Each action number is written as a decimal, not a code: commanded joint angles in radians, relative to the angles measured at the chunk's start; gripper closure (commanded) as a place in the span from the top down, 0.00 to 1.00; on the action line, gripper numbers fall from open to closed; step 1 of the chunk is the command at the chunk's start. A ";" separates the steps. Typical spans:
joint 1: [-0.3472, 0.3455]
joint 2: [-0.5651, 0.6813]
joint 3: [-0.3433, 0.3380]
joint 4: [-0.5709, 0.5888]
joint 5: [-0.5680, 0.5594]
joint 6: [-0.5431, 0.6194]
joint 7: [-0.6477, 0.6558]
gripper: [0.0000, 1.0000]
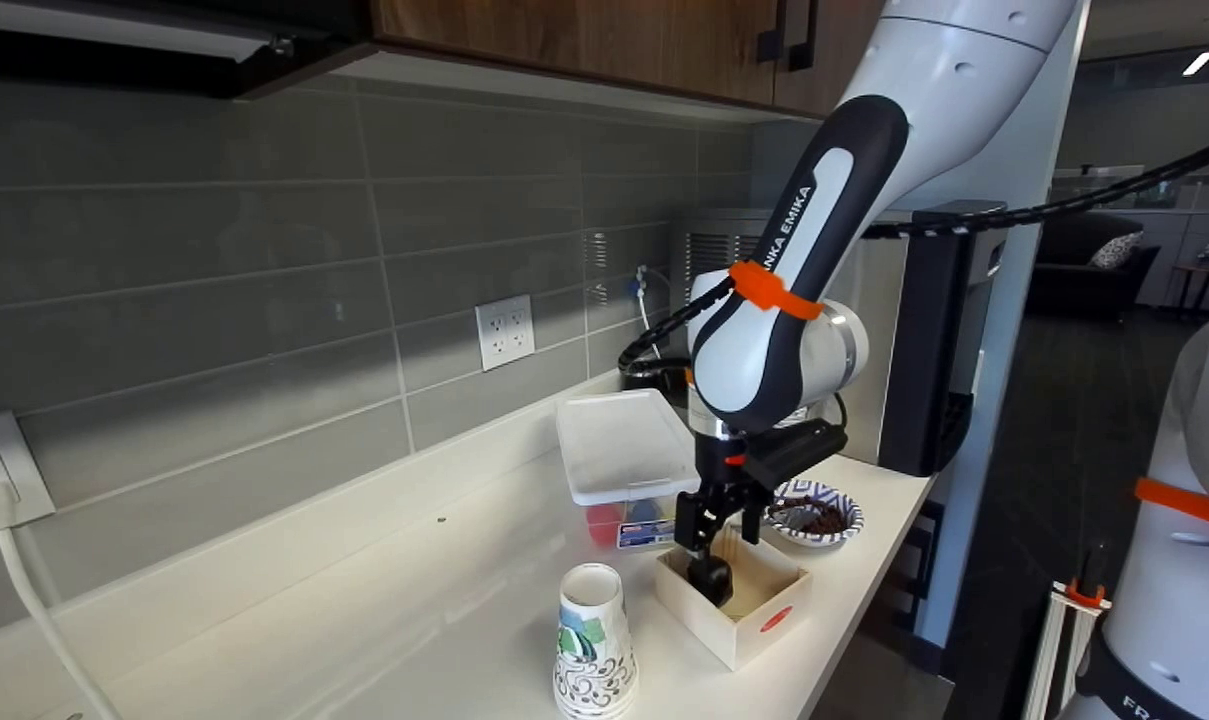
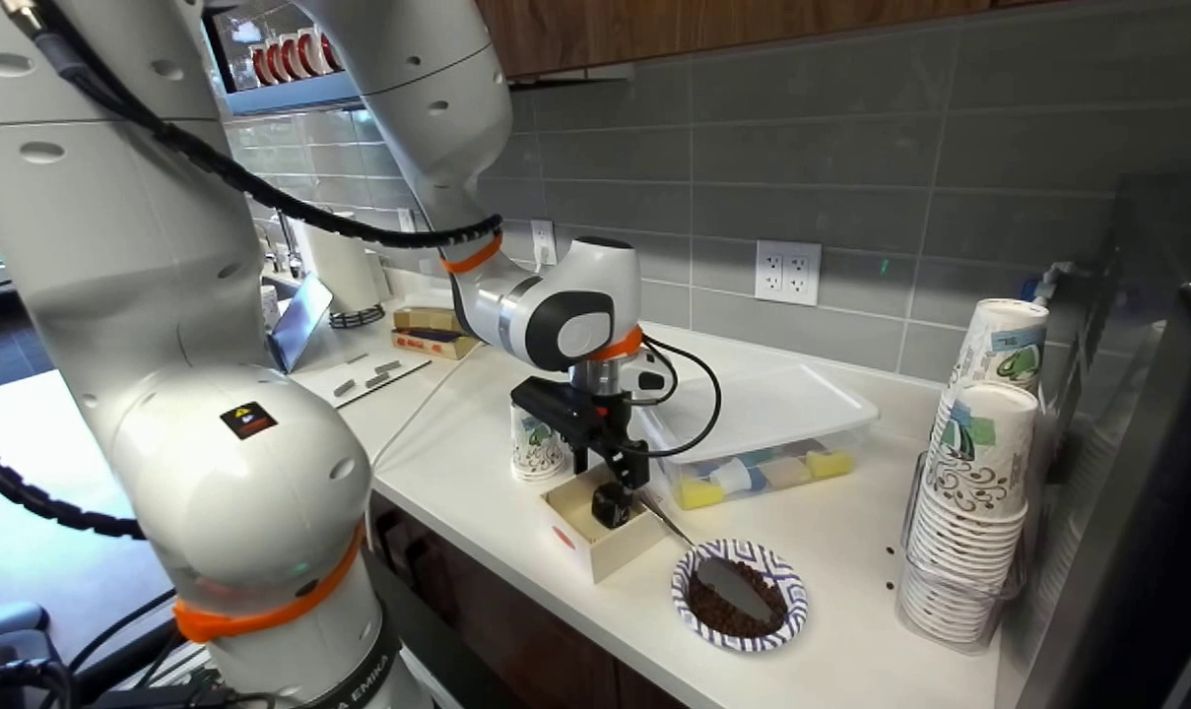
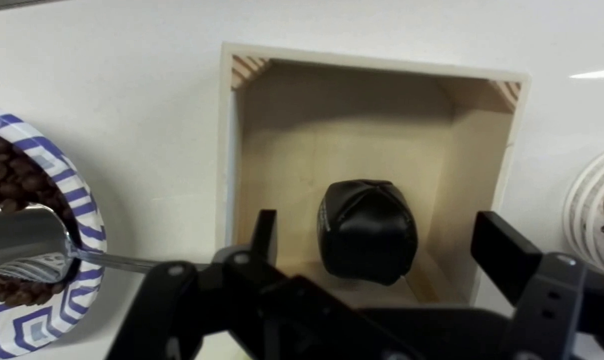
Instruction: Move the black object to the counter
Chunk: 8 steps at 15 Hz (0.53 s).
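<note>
The black object (image 3: 369, 232) sits down in the pale wooden box (image 3: 371, 63), hard by the front edge of the worktop (image 3: 147, 125)! Rounded, nearly as broad as it is long, so I can't call a long axis; its seams gather toward that front edge. Glossy, stitched in panels, faint pale marks on one flank. The gripper (image 3: 384, 244) is spread wide over it, gaps either side in the wrist view.

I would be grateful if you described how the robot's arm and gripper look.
The arm is glossy white with rounded segments, a black panel lettered EMIKA, and orange bands. Black cables run along it. The gripper is black and angular, with two blocky fingers; a small red mark shows near its top.
</note>
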 commanded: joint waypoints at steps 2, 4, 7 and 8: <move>-0.008 0.033 0.008 0.001 0.084 0.065 -0.028 1.00; -0.007 0.044 0.014 0.001 0.104 0.079 -0.028 1.00; -0.009 0.060 0.021 0.001 0.115 0.092 -0.022 1.00; -0.009 0.066 0.021 0.001 0.111 0.094 -0.014 1.00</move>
